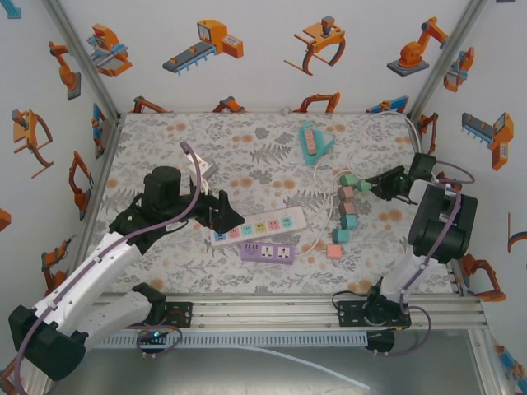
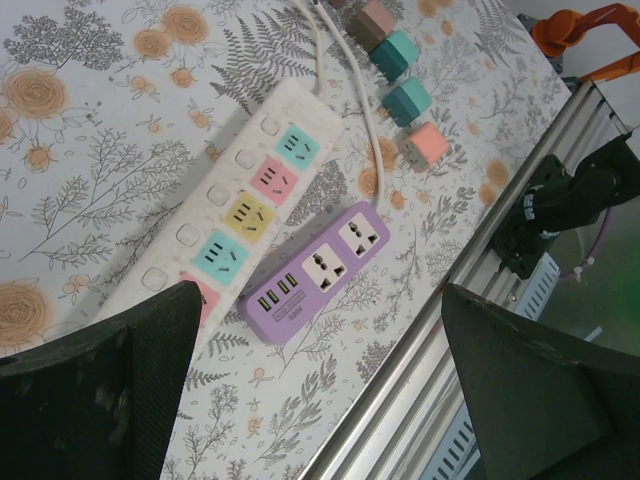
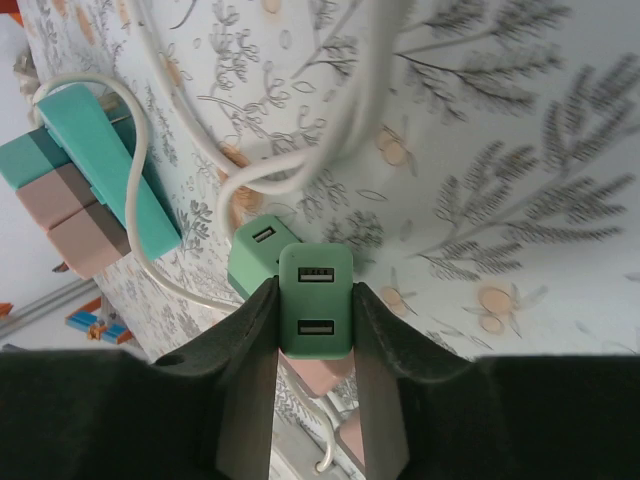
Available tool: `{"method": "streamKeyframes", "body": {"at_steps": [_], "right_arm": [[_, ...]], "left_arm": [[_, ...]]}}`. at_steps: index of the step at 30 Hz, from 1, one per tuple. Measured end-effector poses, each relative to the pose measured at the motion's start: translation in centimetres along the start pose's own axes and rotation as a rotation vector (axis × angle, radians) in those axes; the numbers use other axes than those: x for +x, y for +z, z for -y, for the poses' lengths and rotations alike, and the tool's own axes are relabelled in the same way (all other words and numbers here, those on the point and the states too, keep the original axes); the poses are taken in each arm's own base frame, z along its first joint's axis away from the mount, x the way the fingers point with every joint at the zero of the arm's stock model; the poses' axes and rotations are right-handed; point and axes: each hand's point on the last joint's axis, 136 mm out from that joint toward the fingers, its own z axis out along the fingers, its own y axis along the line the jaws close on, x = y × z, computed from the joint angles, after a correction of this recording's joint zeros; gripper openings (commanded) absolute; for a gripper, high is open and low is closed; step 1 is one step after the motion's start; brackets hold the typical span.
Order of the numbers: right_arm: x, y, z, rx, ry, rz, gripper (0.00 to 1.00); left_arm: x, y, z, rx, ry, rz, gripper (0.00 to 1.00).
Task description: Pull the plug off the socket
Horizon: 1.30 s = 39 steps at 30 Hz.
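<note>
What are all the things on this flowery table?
table: one, grey floral cloth, under everything.
white power strip: one, white with coloured sockets, table middle.
purple power strip: one, purple, just nearer the robot than the white one.
teal power strip: one, teal and pink, far side.
charger cubes: several, teal, pink, brown, row right of centre.
green USB chargers: two, green, one between the fingers of the right gripper.
white cables: count unclear, white, looping among the strips.
left gripper: one, black, open over the white strip's left end.
right gripper: one, black, opening around a green USB charger.
</note>
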Motion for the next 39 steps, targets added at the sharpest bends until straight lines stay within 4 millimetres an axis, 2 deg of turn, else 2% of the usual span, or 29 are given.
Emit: {"method": "streamKeyframes", "body": {"at_steps": [2,3,4,13,16,19,22,25,27,31,33,35,37,39], "right_arm": [[0.1,0.5,-0.3,0.001,-0.011,-0.002,0.48],[0.2,0.7,-0.3,0.006,-0.014,-0.004,0.59],[0.3,0.7,-0.2,0.011,-0.016,-0.004,0.61],[-0.4,0.3,0.0,0.071,-0.073,0.021,0.64],[-0.6,-0.8,0.0,0.102,-0.101,0.044,0.65],[-1.1,-2.1,-1.0,0.106,-0.144,0.078,0.65],[-1.8,-3.5,-3.7,0.088,-0.233,0.123,0.65],[-1.4,-4.4,-8.4,0.047,-0.385,0.154,0.65],[-0.1,-4.6,-12.7,0.001,-0.513,0.164,0.65],[3.0,-4.6,-19.8,-0.063,-0.734,0.161,0.67],[4.7,-4.0,-23.3,-0.087,-0.838,0.158,0.67],[6.0,-2.9,-25.4,-0.095,-0.906,0.151,0.67],[7.0,-1.0,-26.6,-0.078,-0.955,0.136,0.67],[7.8,1.6,-27.3,-0.045,-1.007,0.113,0.67]], "left_arm": [[0.1,0.0,-0.1,-0.007,0.001,-0.002,0.97],[0.1,0.0,-0.2,-0.011,0.002,-0.003,0.97],[0.1,0.0,-0.2,-0.014,0.002,-0.003,0.97],[0.4,0.5,-1.0,-0.041,0.000,-0.017,0.97],[0.6,0.9,-1.3,-0.048,-0.005,-0.030,0.97],[0.8,1.2,-1.5,-0.053,-0.007,-0.040,0.97],[0.6,1.4,-1.6,-0.053,-0.007,-0.044,0.97],[0.0,1.7,-1.6,-0.052,-0.002,-0.040,0.97],[-0.4,1.8,-1.5,-0.050,0.003,-0.037,0.97],[-0.7,2.2,-1.5,-0.043,0.005,-0.039,0.97],[-0.8,2.4,-1.6,-0.044,0.005,-0.041,0.97],[-0.8,2.4,-1.6,-0.045,0.004,-0.043,0.97],[-0.8,2.4,-1.6,-0.045,0.004,-0.042,0.97],[-0.8,2.4,-1.7,-0.048,0.005,-0.042,0.97]]}}
